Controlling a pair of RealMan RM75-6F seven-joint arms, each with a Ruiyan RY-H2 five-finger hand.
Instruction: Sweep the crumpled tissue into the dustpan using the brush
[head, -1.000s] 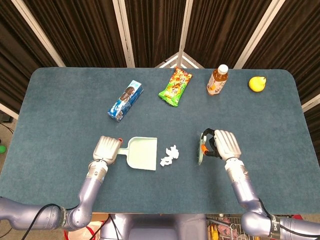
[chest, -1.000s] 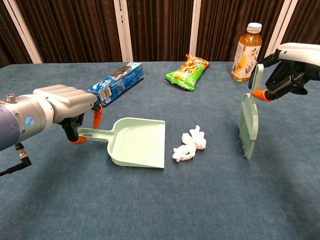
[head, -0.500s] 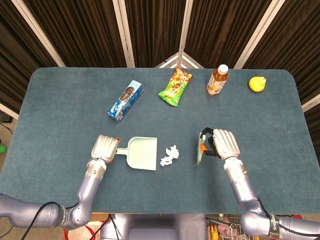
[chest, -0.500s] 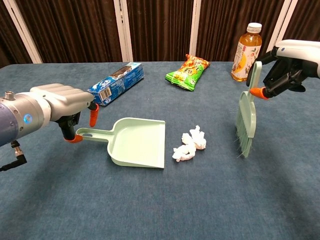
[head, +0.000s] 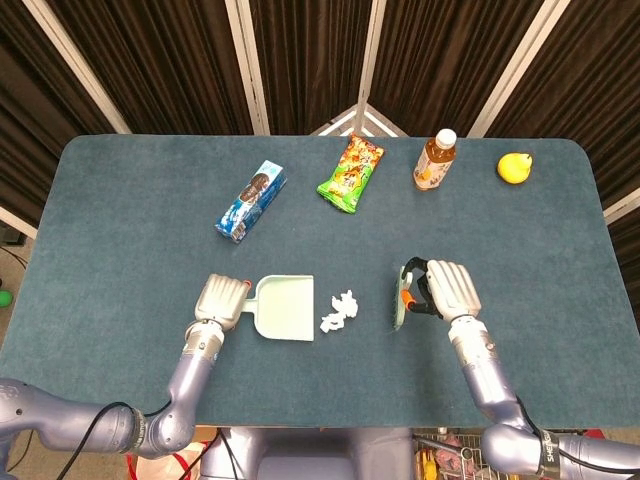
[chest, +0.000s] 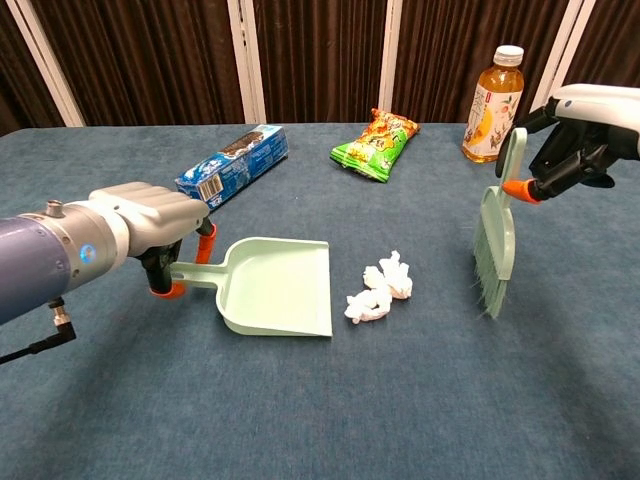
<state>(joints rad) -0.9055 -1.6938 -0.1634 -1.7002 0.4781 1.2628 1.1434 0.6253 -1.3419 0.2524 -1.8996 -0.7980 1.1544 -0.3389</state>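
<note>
A crumpled white tissue (head: 340, 310) (chest: 380, 290) lies on the blue table between the dustpan and the brush. The pale green dustpan (head: 284, 307) (chest: 277, 285) lies flat just left of it, mouth toward the tissue. My left hand (head: 222, 298) (chest: 140, 225) grips its handle. My right hand (head: 450, 288) (chest: 585, 140) holds the pale green brush (head: 402, 297) (chest: 497, 235) by its handle, right of the tissue. The brush hangs upright with its bristles down, at or just above the table, and a clear gap separates it from the tissue.
Along the back of the table sit a blue biscuit pack (head: 251, 201) (chest: 233, 165), a green and orange snack bag (head: 352, 173) (chest: 375, 144), a tea bottle (head: 435, 160) (chest: 491, 105) and a yellow lemon (head: 514, 166). Dark curtains stand behind the far edge.
My left hand slid right along the dustpan handle, closer to the pan, which barely shifted. The brush stayed almost still, staying right of the tissue.
</note>
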